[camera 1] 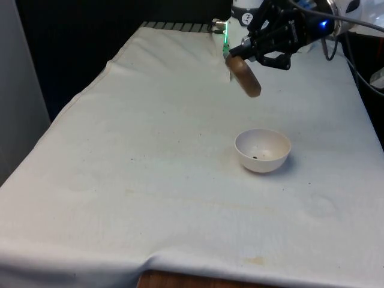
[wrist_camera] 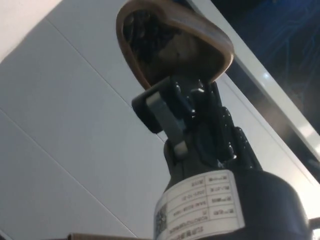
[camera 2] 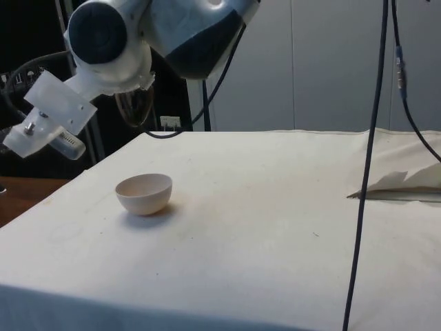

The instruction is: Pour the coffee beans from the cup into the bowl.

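My gripper is shut on the rim of a brown cup and holds it in the air, tipped over with its mouth slanting down. It hangs above the cloth, a little beyond the white bowl and slightly towards the front view's left of it. In the wrist view, the fingers pinch the cup, whose rim is shaped out of round, and dark coffee beans show inside. The bowl stands upright on the table with a few dark specks in it. The cup shows behind the arm.
A white cloth covers the table, with a raised fold near one side. A black cable hangs down in front of the side view. Bare wood shows at the table's near edge.
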Tool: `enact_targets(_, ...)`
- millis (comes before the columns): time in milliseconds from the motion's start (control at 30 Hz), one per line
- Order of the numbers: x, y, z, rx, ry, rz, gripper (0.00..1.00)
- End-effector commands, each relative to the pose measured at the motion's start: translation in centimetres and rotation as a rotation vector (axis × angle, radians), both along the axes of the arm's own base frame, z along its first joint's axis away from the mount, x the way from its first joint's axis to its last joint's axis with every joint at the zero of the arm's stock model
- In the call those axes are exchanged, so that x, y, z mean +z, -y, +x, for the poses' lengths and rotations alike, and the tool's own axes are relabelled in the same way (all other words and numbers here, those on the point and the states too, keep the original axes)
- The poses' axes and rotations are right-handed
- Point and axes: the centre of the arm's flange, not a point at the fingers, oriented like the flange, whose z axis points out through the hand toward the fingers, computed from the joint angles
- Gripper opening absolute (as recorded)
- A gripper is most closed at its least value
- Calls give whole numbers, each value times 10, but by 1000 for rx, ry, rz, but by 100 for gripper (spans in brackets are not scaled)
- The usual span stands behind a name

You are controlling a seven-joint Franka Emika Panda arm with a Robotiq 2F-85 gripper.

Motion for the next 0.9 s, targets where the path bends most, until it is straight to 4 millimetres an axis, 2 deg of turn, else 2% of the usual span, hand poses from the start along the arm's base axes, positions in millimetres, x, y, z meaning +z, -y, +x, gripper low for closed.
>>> enact_targets(0, 2, -1, -3, 7, 16, -6, 0)
enact_targets(500, -7, -8, -15, 26, 136, -51, 0)
enact_targets(867, -9, -17, -19, 47, 153, -121, 0)
